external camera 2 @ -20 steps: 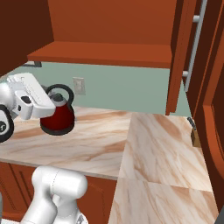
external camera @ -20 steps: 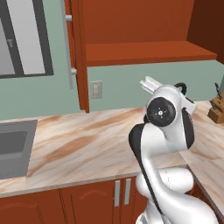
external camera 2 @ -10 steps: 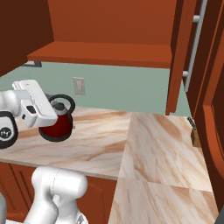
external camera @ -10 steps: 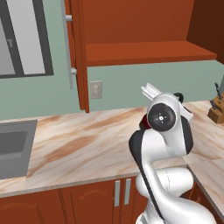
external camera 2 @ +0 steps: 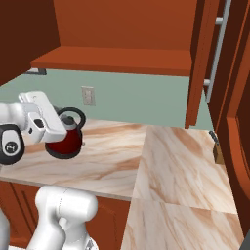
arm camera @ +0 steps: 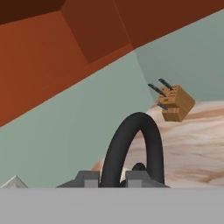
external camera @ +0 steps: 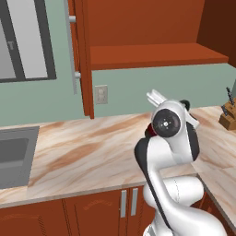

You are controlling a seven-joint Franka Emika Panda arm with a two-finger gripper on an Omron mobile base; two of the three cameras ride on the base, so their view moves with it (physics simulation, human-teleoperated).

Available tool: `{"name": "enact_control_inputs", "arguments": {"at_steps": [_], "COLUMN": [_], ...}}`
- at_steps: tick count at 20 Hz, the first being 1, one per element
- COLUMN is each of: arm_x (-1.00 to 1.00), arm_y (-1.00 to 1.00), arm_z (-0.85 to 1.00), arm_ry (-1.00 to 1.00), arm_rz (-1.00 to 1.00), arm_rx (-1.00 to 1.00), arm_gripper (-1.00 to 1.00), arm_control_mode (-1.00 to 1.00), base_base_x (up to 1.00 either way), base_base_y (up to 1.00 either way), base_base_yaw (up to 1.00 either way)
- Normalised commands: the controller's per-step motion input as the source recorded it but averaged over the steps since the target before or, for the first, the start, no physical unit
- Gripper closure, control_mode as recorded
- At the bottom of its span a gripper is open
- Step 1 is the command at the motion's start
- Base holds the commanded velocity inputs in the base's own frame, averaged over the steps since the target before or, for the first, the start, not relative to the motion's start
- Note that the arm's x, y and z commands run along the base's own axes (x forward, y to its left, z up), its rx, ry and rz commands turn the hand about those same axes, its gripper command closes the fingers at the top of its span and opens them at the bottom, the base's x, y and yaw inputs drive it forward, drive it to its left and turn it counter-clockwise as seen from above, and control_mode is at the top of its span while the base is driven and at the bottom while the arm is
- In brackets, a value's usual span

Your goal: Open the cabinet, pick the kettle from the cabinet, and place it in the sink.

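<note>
The dark red kettle (external camera 2: 66, 142) hangs just over the marbled counter, tilted, below the open cabinet (external camera 2: 122, 61). My gripper (external camera 2: 62, 128) is shut on its black arched handle (external camera 2: 74, 116). In the hand view that handle (arm camera: 131, 146) rises between my fingertips (arm camera: 89, 177). From the left base view my own arm hides most of the kettle (external camera: 149, 132), leaving a red sliver. The cabinet (external camera: 152, 55) stands open with a bare shelf. The sink (external camera: 14, 154) lies at the far left of the counter, well away from the kettle.
A wooden knife block (external camera: 227, 117) stands at the right end of the counter, also in the hand view as the knife block (arm camera: 175, 103). The open cabinet doors (external camera: 78, 55) (external camera 2: 200, 63) jut out above. A wall outlet (external camera: 101, 94) sits behind the counter.
The kettle has sunk a little lower toward the counter and tipped, still held by its handle. The arm's elbow has dropped slightly.
</note>
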Motion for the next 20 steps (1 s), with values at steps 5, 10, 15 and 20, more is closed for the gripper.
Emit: {"name": "enact_control_inputs", "arguments": {"at_steps": [5,10,15,20], "arm_x": [0.18,0.13,0.02,0.00], "arm_y": [0.00,0.04,0.01,0.00], "arm_z": [-0.13,-0.12,-0.02,0.00], "arm_ry": [0.00,0.00,0.00,0.00], "arm_rz": [0.00,0.00,0.00,0.00], "arm_rx": [-0.08,-0.14,-0.02,0.00], "arm_gripper": [1.00,1.00,1.00,1.00], "arm_control_mode": [-1.00,-1.00,-1.00,-1.00], "base_base_x": [0.00,0.00,0.00,0.00], "base_base_y": [0.00,0.00,0.00,0.00], "base_base_yaw": [0.00,0.00,0.00,0.00]}}
